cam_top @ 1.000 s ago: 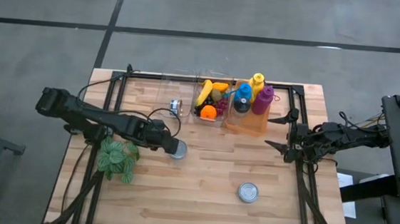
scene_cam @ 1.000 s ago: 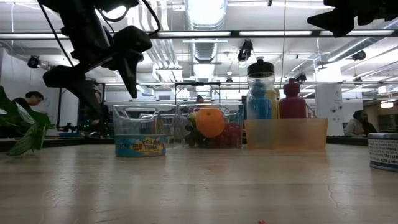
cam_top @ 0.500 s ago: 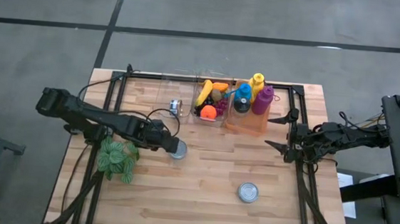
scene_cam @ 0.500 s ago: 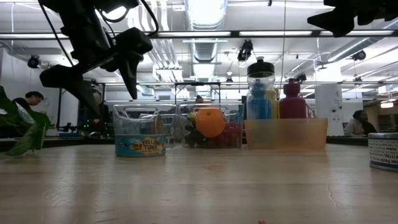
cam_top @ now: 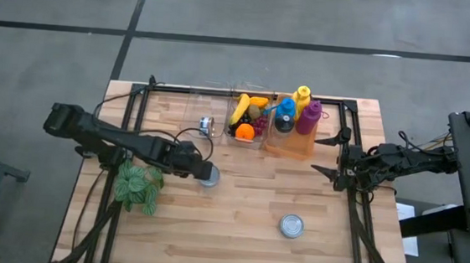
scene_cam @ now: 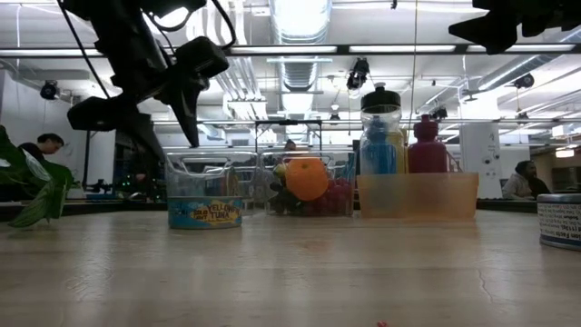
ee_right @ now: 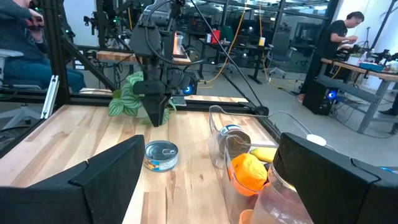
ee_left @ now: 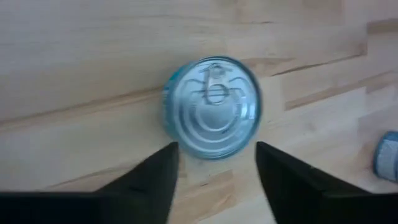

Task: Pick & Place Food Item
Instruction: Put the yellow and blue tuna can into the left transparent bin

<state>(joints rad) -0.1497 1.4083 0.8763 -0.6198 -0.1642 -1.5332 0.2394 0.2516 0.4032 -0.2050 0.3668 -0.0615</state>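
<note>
A low tuna can [cam_top: 209, 176] with a blue label [scene_cam: 205, 213] stands on its base on the wood table, left of the middle. My left gripper [cam_top: 199, 171] hangs open just above it, pointing down. In the left wrist view the can's silver pull-tab lid [ee_left: 213, 107] lies beyond the gap of the gripper [ee_left: 216, 171], apart from both fingers. In the low view the fingers [scene_cam: 187, 123] end above the can. My right gripper [cam_top: 331, 157] waits open near the table's right edge, and shows open in its wrist view [ee_right: 205, 180].
A second can [cam_top: 292, 227] stands toward the near right. Along the far edge stand a clear bin with a small can [cam_top: 206, 126], a fruit bin [cam_top: 248, 120] and a bin of bottles [cam_top: 295, 119]. A leafy plant [cam_top: 136, 187] sits by the left arm. People work beyond the table.
My left gripper has shifted a little toward the table's right above the can and is closing. The can has not moved.
</note>
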